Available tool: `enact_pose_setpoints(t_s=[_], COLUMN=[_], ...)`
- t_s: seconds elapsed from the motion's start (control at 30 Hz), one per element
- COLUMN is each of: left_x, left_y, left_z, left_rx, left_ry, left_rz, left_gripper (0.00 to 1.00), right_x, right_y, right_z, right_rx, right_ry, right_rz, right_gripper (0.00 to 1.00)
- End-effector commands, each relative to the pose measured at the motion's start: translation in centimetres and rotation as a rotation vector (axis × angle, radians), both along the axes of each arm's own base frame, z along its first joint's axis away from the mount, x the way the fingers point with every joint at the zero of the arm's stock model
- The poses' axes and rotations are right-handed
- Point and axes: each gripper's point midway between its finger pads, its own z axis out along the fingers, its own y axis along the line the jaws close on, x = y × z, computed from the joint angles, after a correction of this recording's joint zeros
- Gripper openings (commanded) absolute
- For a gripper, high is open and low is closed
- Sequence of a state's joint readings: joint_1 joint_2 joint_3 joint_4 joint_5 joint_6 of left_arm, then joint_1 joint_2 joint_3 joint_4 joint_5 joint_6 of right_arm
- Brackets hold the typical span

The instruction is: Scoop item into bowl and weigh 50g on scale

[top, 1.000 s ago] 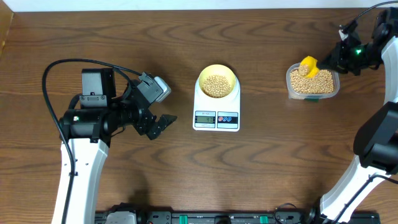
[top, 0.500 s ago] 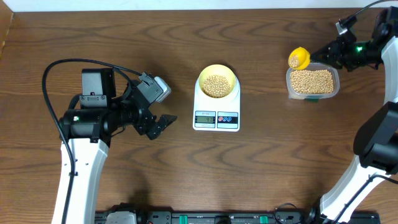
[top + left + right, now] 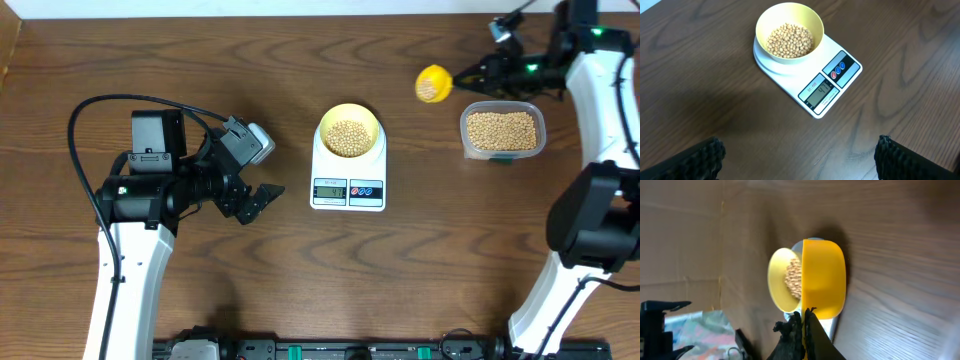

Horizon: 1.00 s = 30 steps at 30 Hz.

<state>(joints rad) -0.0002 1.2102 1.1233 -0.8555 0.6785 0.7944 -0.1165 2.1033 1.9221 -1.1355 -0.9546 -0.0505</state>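
Observation:
The pale yellow-green bowl (image 3: 348, 130) stands on the white scale (image 3: 348, 190), partly filled with tan beans (image 3: 347, 137). It also shows in the left wrist view, the bowl (image 3: 790, 20) on the scale (image 3: 835, 82). My right gripper (image 3: 464, 76) is shut on the handle of a yellow scoop (image 3: 434, 84), which hangs in the air between the bowl and the tub with beans in it. In the right wrist view the scoop (image 3: 824, 277) partly covers the bowl (image 3: 780, 280); the gripper (image 3: 804, 322) pinches its handle. My left gripper (image 3: 262, 197) stands open left of the scale, holding nothing.
A clear plastic tub (image 3: 502, 131) full of beans sits at the right, just below and right of the scoop. Bare wooden table (image 3: 450, 250) lies in front of the scale. The left arm's cable (image 3: 120, 100) loops over the table at the left.
The right gripper has lifted the scoop out of the tub and carried it left and farther back. The left arm, bowl and scale have not moved.

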Motion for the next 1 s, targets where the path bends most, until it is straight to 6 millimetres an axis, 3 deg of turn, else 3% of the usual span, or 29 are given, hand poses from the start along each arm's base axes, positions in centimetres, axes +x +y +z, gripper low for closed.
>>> enact_pose_setpoints(t_s=[0.0,0.33,0.67,0.97], left_x=[0.1,0.1,0.1,0.1], left_y=[0.0,0.0,0.0,0.0], left_z=[0.2,0.2,0.2,0.2], left_rx=[-0.001,-0.001,-0.001,-0.001], left_ry=[-0.014,-0.014,-0.014,-0.014], left_rz=[-0.011,-0.011,-0.011,-0.011], left_gripper=[0.97,0.97,0.97,0.98], right_x=[-0.9,-1.6,-1.6,-2.8], right_y=[2.8,8.9,11.1,13.0], right_z=[1.9,2.0,0.6,-0.1], right_rx=[0.050,0.031,-0.091,-0.142], right_ry=[-0.009,-0.087,-0.128,-0.164], right_rz=[0.044,0.183,0.216,0.300], right_gripper=[0.01,0.01,0.01,0.01])
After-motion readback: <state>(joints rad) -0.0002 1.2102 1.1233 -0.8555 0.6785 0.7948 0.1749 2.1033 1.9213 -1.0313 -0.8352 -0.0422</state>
